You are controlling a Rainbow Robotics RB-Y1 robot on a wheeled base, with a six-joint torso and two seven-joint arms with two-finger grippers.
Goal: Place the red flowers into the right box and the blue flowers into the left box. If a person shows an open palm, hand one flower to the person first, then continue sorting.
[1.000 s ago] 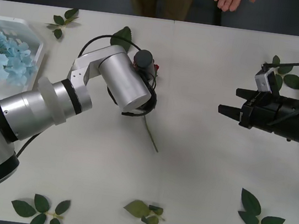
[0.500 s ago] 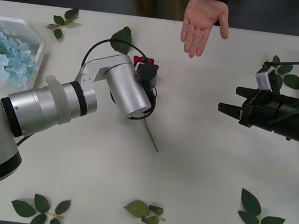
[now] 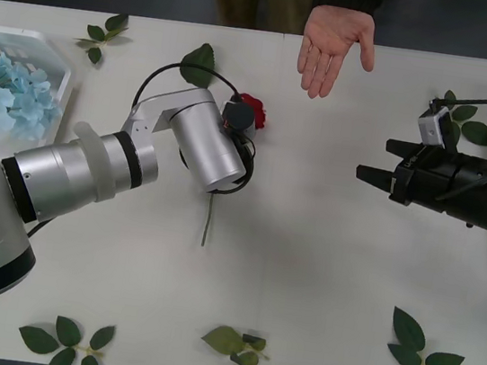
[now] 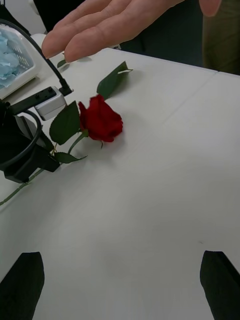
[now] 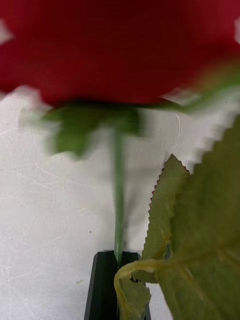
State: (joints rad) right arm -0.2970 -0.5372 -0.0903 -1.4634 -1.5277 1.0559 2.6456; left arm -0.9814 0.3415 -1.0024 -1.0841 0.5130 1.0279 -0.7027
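Now holding a red rose (image 3: 252, 109) tight in the left tool (image 3: 234, 118). Best lifted slowly toward the open palm (image 3: 334, 39). Right tool (image 3: 375, 163) spread wide, waiting.

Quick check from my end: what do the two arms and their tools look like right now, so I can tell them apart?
The left arm is built of brushed silver cylinders with a white collar and a looping black cable near its wrist; the left tool has black fingers. The right arm is matte black, with a small white and grey box and black cables on top; the right tool has black fingers too.
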